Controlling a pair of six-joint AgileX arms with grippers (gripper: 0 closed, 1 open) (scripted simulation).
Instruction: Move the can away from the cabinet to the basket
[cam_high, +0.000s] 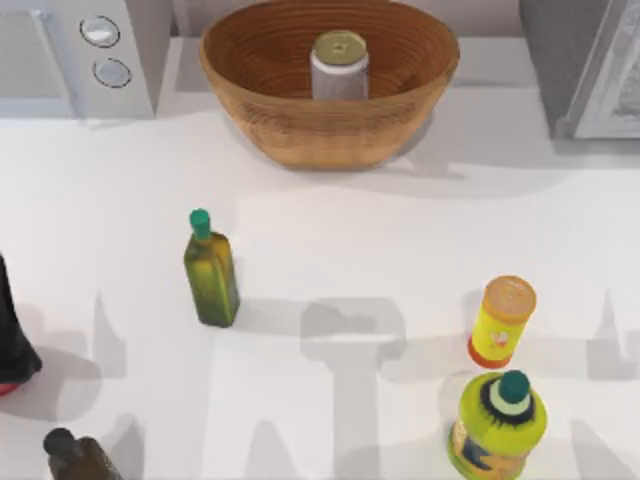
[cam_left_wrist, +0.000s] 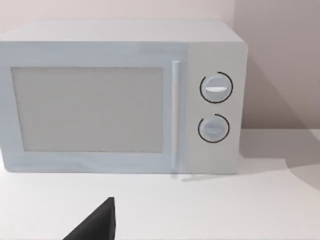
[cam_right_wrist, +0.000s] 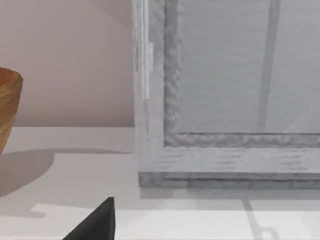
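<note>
The silver-grey can (cam_high: 339, 65) with a dull gold top stands upright inside the wicker basket (cam_high: 270, 120) at the back middle of the table. The dark-grey cabinet (cam_high: 585, 65) with its pale framed door stands at the back right, apart from the basket. In the right wrist view the cabinet door (cam_right_wrist: 225, 100) is close ahead, the basket's rim (cam_right_wrist: 9, 107) is at the picture's edge, and a dark tip of my right gripper (cam_right_wrist: 95, 225) pokes in. A dark tip of my left gripper (cam_left_wrist: 95, 225) pokes into the left wrist view, facing the white box.
A white box with two round knobs (cam_high: 70, 50) (cam_left_wrist: 120, 95) stands at the back left. On the table stand a green bottle (cam_high: 210, 270), a yellow canister (cam_high: 502, 322), a yellow-green bottle (cam_high: 500, 425), a brown bottle (cam_high: 80, 458) and a dark object (cam_high: 12, 330).
</note>
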